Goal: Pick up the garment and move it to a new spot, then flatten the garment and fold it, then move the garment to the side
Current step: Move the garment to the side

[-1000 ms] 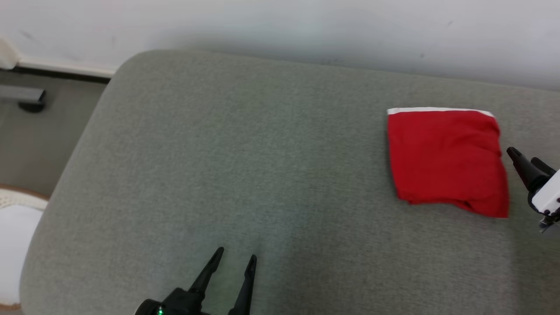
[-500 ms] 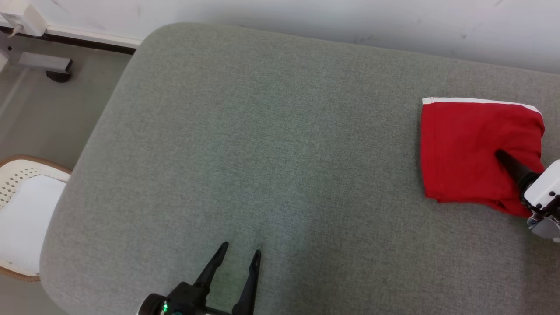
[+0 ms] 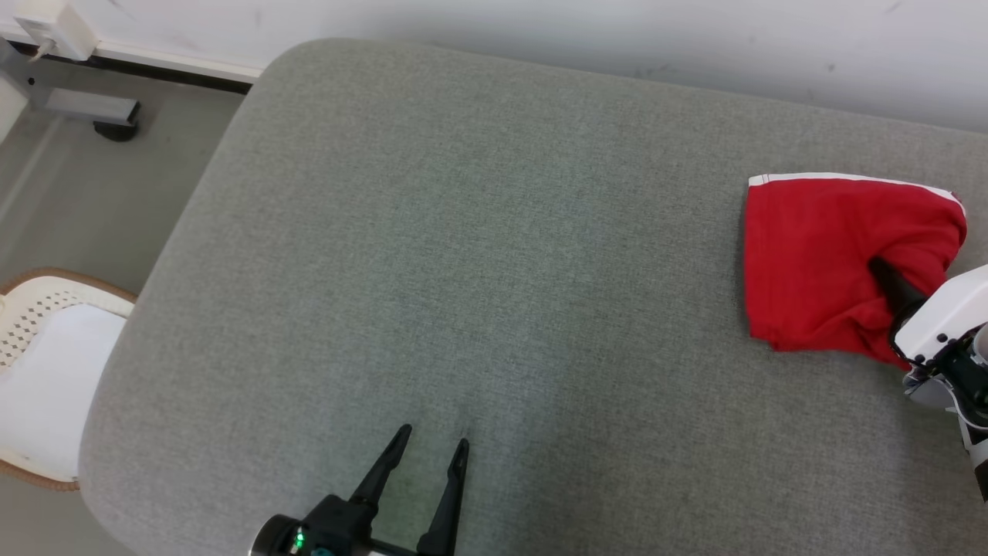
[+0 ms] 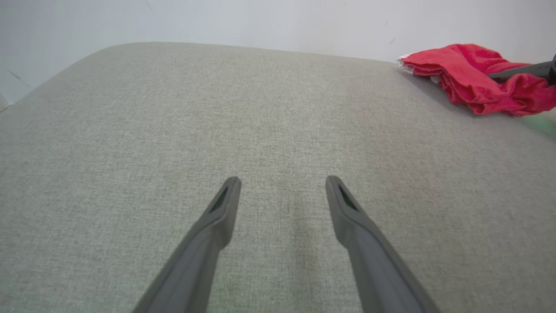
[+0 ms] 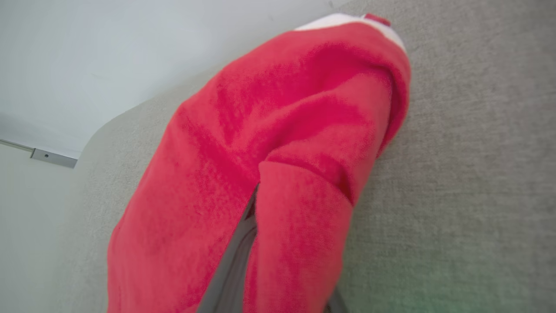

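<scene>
The red garment [image 3: 810, 247] with a white band along its far edge lies folded at the right end of the grey cushion [image 3: 478, 232]. My right gripper [image 3: 881, 272] reaches into its near right corner, shut on the garment, and the cloth bunches up around the dark finger [image 3: 895, 287]. In the right wrist view the red garment [image 5: 269, 130] drapes over my fingers [image 5: 236, 256], hiding their tips. From the left wrist view the garment [image 4: 464, 71] is a crumpled heap far right. My left gripper [image 3: 431, 442] [image 4: 282, 182] hovers open over bare cushion at the near edge.
The cushion's rounded left end drops to grey floor. A white chair seat with a woven rim [image 3: 38, 378] stands at the lower left. A grey metal foot [image 3: 89, 108] and a white box [image 3: 54, 27] sit by the wall at the top left.
The camera shifted. My right gripper went from beside the garment's right edge onto its near right corner, closed there, and the cloth has puckered and drawn in around it. The left gripper stayed put.
</scene>
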Motion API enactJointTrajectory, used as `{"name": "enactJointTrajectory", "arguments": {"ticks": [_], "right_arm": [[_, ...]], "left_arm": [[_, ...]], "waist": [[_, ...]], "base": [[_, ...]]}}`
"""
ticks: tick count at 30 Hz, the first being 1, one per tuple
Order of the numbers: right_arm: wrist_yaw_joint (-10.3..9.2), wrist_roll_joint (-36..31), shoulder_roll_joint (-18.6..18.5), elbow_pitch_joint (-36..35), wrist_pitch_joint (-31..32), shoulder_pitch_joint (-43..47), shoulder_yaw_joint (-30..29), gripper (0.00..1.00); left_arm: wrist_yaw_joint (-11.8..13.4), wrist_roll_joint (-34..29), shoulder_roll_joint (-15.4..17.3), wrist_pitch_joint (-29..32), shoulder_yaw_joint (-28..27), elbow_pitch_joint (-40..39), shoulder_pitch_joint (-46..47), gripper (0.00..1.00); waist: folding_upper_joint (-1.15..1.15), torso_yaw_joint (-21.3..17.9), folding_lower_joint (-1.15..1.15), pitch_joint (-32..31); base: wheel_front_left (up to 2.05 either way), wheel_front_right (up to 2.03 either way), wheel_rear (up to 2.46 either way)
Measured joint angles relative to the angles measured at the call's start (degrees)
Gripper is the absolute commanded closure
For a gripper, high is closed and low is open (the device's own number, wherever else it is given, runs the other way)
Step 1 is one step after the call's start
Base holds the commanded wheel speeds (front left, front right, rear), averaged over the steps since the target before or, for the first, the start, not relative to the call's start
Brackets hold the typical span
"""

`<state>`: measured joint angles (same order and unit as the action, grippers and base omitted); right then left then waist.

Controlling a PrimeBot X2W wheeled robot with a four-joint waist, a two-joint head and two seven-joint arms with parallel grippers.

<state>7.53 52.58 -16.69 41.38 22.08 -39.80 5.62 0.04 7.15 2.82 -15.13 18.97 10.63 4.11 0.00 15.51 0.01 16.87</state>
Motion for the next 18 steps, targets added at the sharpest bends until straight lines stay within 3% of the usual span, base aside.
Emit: {"name": "enactJointTrajectory", "arguments": {"ticks": [9, 18], "right_arm": [[0.00, 0.0, -3.9, -2.6, -2.5, -0.2, 5.1, 1.00], [0.00, 0.6, -8.1, -9.1, 0.3, 0.9, 12.1, 1.00]], "left_arm": [[0.6, 0.5, 0.0, 0.0, -1.0, -0.1, -0.7, 0.00], [0.1, 0.1, 0.0, 0.0, -3.2, -0.6, -1.7, 0.00]], "waist": [[0.00, -3.0, -0.01, -1.5], [0.00, -11.0, -0.01, -3.1]], "base": [[0.00, 0.00, 0.00], [0.00, 0.00, 0.00]]}}
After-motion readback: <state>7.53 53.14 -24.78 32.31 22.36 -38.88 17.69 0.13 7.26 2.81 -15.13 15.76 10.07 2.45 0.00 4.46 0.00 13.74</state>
